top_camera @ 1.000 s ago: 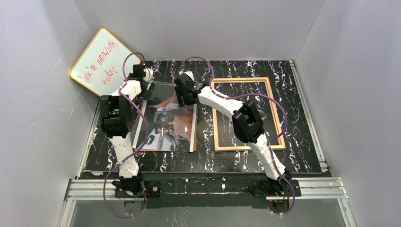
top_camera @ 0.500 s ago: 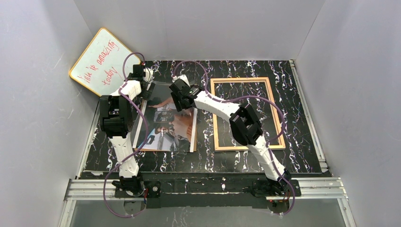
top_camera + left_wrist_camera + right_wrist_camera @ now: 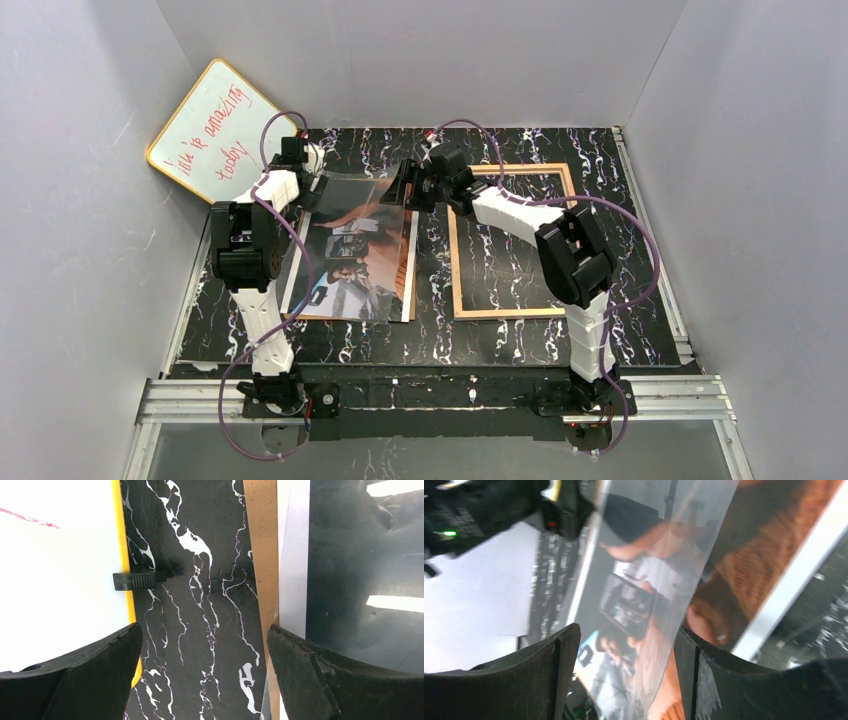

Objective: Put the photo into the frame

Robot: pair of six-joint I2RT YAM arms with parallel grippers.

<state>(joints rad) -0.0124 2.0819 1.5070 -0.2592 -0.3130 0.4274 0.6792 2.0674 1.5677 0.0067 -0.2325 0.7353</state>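
Left gripper (image 3: 202, 632): my fingers are spread wide with nothing between them. Bare black marbled table (image 3: 200, 555) shows through the gap.
Left-side edges: the yellow rim of the whiteboard (image 3: 60, 580) runs along one side of my gap, with a black clip (image 3: 139, 580) on that rim. The long edge of the brown backing board (image 3: 260, 540) runs along the other side.
Right gripper (image 3: 626, 630): my fingers stand apart. The free edge of a clear sheet (image 3: 659, 555) passes through the gap, and I cannot tell whether either pad touches it.
Clear sheet: it is raised at my right gripper's end and slopes down over the photo.
Photo (image 3: 350, 270): it lies picture side up on the backing board, on the left half of the table. Its white right border runs parallel to the frame's left rail.
Frame (image 3: 505, 313): it lies flat with the tan side up, to the right of the photo. Marble shows through its opening, and my right arm crosses over its far left corner.
Open room: a strip of table separates the photo and the frame. A margin of table lies between the frame's right rail and the grey wall (image 3: 760, 250). A band of table runs along the near edges of both.
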